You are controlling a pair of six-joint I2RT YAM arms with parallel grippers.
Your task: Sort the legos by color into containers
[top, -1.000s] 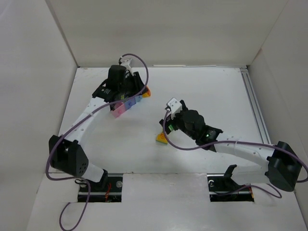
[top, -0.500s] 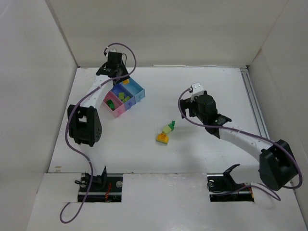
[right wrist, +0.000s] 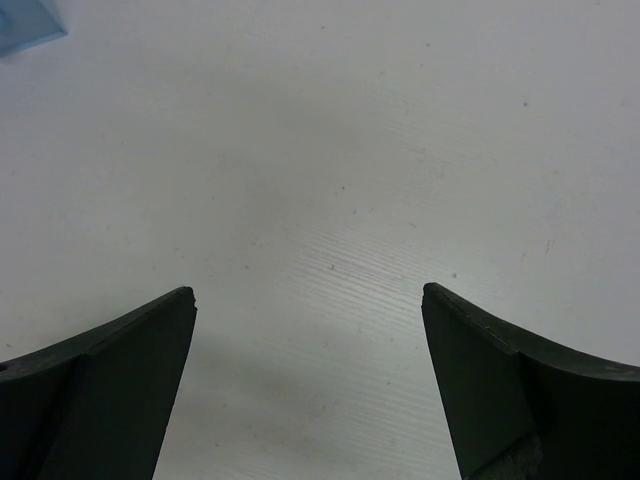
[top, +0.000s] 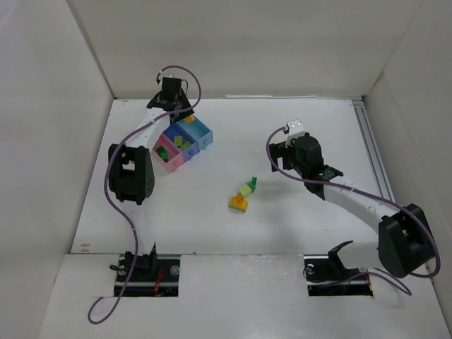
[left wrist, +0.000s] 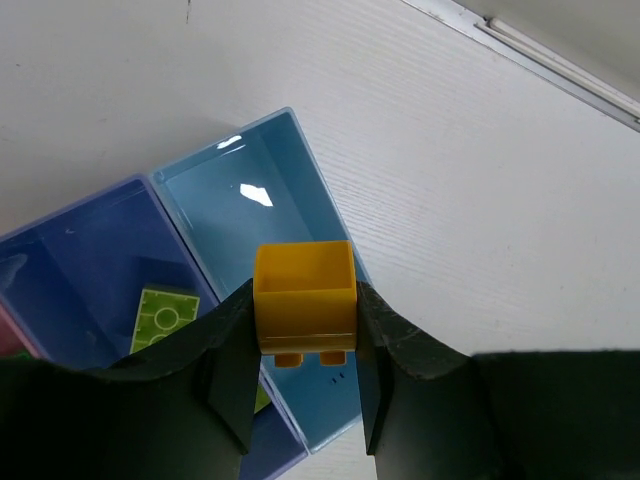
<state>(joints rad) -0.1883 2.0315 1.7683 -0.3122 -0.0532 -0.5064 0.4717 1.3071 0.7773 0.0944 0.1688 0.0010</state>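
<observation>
Mid tabletop [top: 176, 212]: loose bricks [top: 244, 195], orange, lime, green, bunched close. Rt tool [right wrist: 308, 290] spread wide above bare tabletop. Farther back, tray [top: 205, 141] w/ pink + blue bins. Lt tool [left wrist: 303, 335] clamped on yellow brick [left wrist: 304, 290], over light-blue bin [left wrist: 250, 215].

There is one tray [top: 205, 140] of small bins, some pink and some blue; how many bins it has is hard to tell. Three bricks lie on the table [top: 296, 233]: one orange-yellow brick [top: 239, 203], one lime brick [top: 246, 189] and one dark green brick [top: 253, 182]. One yellow brick [left wrist: 304, 300] is pinched in the left gripper [left wrist: 305, 315]. In the tray are two green bricks [top: 163, 152] and about two lime-green bricks [top: 188, 146]. There are two arms.
</observation>
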